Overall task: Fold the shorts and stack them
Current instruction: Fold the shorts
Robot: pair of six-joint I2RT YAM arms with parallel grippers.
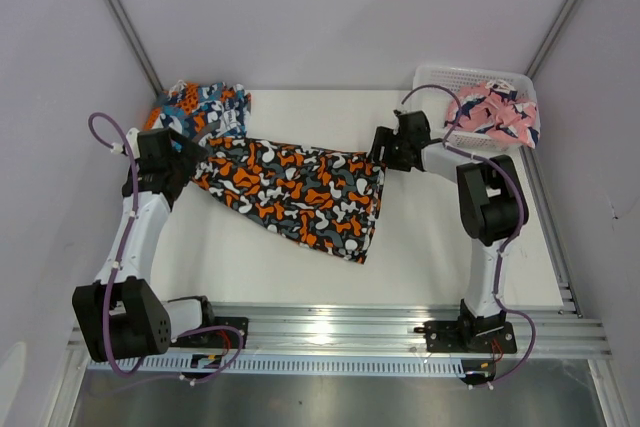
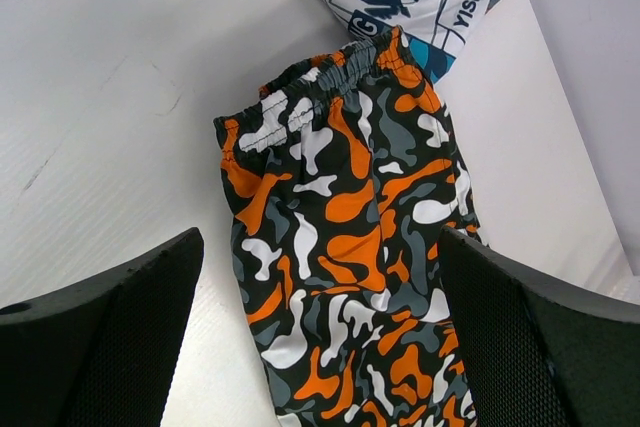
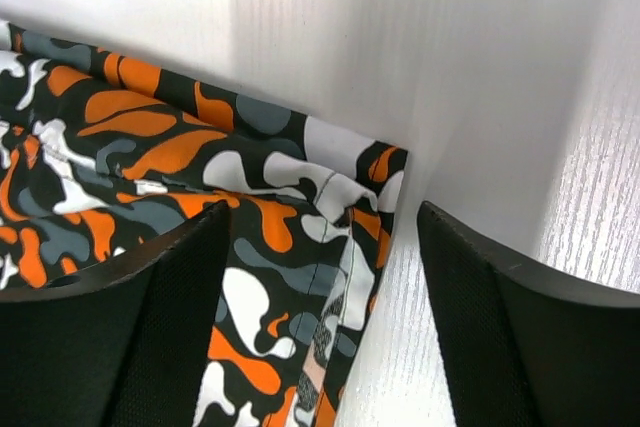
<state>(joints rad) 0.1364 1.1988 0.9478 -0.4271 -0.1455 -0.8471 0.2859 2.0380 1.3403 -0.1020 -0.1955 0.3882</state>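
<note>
Across the middle of the white table, the camouflage shorts lie flat, waistband toward 9 o'clock and hems toward 3. My left gripper hangs spread wide over the waistband. My right gripper, likewise spread, straddles a hem corner. A clean fold likely needs both layers pinched at each end. Whether my pads touch cloth is unclear. My left arm partly hides the patchwork shorts at 11 o'clock.

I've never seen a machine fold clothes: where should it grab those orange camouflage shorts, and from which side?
Probably by both ends, from above: the camouflage shorts lie flat and stretched across the table. The gathered elastic waistband is a thick edge to pinch, under the open left gripper; the hem corner at the other end sits under the open right gripper.
</note>
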